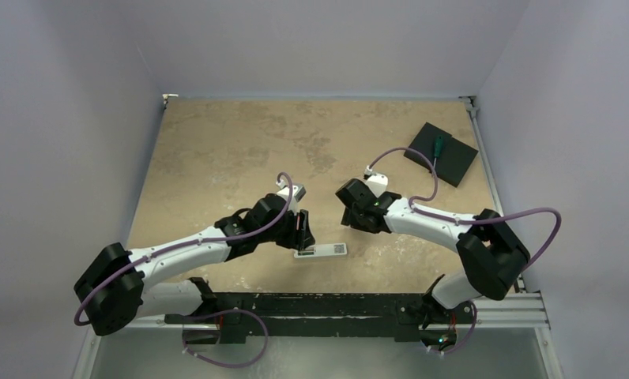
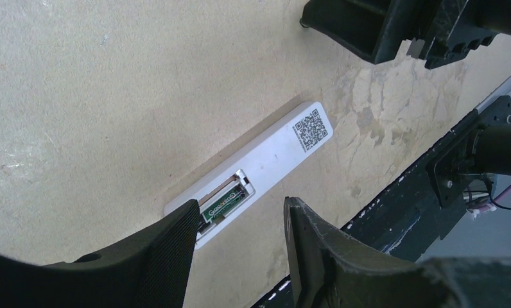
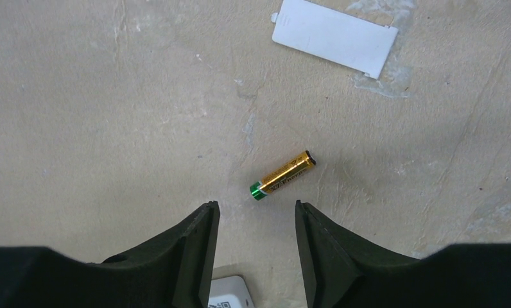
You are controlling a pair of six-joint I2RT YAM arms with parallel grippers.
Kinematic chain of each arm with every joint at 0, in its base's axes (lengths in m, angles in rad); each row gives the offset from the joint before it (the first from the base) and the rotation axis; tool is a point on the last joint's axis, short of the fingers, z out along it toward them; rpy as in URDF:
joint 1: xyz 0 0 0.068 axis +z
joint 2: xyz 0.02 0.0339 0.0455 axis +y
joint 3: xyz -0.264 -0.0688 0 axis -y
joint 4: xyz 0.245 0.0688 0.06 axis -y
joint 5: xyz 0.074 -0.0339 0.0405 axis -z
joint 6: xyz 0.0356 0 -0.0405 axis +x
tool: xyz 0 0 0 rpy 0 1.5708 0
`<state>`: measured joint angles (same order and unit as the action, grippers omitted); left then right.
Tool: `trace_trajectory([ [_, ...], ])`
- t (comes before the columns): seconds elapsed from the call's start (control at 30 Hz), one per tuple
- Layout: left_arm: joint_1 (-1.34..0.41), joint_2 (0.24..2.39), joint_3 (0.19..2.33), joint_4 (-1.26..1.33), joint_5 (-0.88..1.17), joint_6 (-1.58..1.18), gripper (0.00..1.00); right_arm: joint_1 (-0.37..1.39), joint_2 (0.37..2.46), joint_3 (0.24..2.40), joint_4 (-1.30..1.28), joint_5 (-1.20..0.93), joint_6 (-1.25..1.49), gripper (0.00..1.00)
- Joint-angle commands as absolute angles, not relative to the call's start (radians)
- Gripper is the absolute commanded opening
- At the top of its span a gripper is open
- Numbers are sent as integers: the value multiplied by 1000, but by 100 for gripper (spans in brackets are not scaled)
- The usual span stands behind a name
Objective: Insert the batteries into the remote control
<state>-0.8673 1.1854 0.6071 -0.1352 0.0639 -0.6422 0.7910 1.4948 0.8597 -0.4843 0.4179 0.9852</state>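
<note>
The white remote control [image 2: 275, 151] lies back-up near the table's front edge [image 1: 321, 251], with a QR label at one end. Its battery recess is uncovered and holds one dark green battery [image 2: 225, 204]. My left gripper [image 2: 241, 203] hangs just above the other end, open, holding nothing, its left finger [image 2: 176, 244] covering the recess's near part. A gold battery [image 3: 283, 174] with a green tip lies loose on the table, just beyond my open, empty right gripper [image 3: 255, 205]. A corner of the remote [image 3: 230, 294] shows below the right gripper.
The white battery cover [image 3: 334, 36] lies flat beyond the gold battery. A black square pad [image 1: 441, 153] with a green-handled screwdriver [image 1: 437, 147] sits at the back right. The black base rail [image 1: 335, 304] runs along the near edge, close to the remote.
</note>
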Motion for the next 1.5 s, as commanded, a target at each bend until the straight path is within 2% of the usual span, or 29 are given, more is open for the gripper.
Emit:
trace_trajectory([
  [0.0, -869, 1187, 597, -96, 77, -625, 51, 779, 1473, 857, -447, 483, 1105, 53],
  [0.83, -868, 1204, 602, -98, 75, -624, 51, 762, 1597, 871, -446, 476, 1146, 48],
  [1.2, -868, 1216, 604, -98, 75, -623, 51, 762, 1608, 877, -472, 517, 1132, 38],
  [1.47, -868, 1218, 614, -110, 71, -624, 50, 762, 1610, 865, -458, 517, 1081, 25],
])
